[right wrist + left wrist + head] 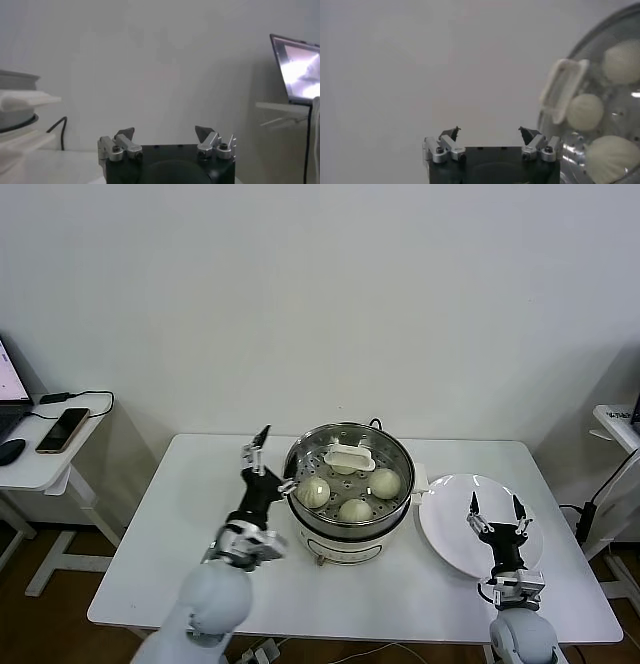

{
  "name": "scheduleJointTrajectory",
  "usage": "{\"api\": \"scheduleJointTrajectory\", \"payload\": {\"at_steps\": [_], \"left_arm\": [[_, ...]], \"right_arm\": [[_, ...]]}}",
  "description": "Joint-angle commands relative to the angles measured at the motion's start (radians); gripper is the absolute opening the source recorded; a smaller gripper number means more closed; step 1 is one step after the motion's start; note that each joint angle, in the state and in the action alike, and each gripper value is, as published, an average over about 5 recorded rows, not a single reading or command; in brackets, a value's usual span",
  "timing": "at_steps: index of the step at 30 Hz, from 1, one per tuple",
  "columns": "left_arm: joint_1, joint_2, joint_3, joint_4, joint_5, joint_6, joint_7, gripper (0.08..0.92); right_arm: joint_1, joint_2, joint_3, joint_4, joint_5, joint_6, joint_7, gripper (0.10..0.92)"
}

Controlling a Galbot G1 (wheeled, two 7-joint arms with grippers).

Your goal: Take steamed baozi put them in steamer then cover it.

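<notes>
steamed baozi (313,492): pale cream, plain. steamer (345,529): shiny steel, perforated tray, white base. cover (385,446): clear glass, metal rim, white handle. plate (445,529): plain white. table (160,554): white. left gripper (272,457) and right gripper (494,513): black with silver parts. wall (320,294): off-white.

This looks like a lab or office test room, not a home kitchen. A plain white table (200,584) stands against a bare white wall (320,284) with only the steamer (350,484) and a white plate (450,534) on it. A side desk (40,469) holds a phone (62,429), a mouse (10,450) and a laptop (297,70). Cables trail across the floor.
</notes>
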Motion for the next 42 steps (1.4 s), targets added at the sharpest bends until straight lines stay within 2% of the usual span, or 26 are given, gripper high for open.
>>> {"api": "scheduleJointTrajectory", "payload": {"at_steps": [1,9,14,42], "left_arm": [[0.095,0.045,-0.287,0.178,-0.814,-0.390,-0.097,0.823],[0.162,0.011,-0.301,0.196,-0.824,-0.529,-0.013,0.823],[0.178,0.005,-0.291,0.218,-0.805,-0.591,-0.002,0.823],[0.196,0.006,-0.272,0.229,-0.758,-0.621,0.008,0.823]], "right_arm": [[-0.039,-0.004,0.004,0.070,0.107,-0.078,-0.034,0.823],[-0.058,-0.003,0.010,0.071,0.106,-0.070,-0.040,0.823],[-0.058,0.004,0.007,0.061,0.102,-0.065,-0.040,0.823],[-0.055,0.024,0.011,0.073,0.075,-0.085,-0.040,0.823]]}}
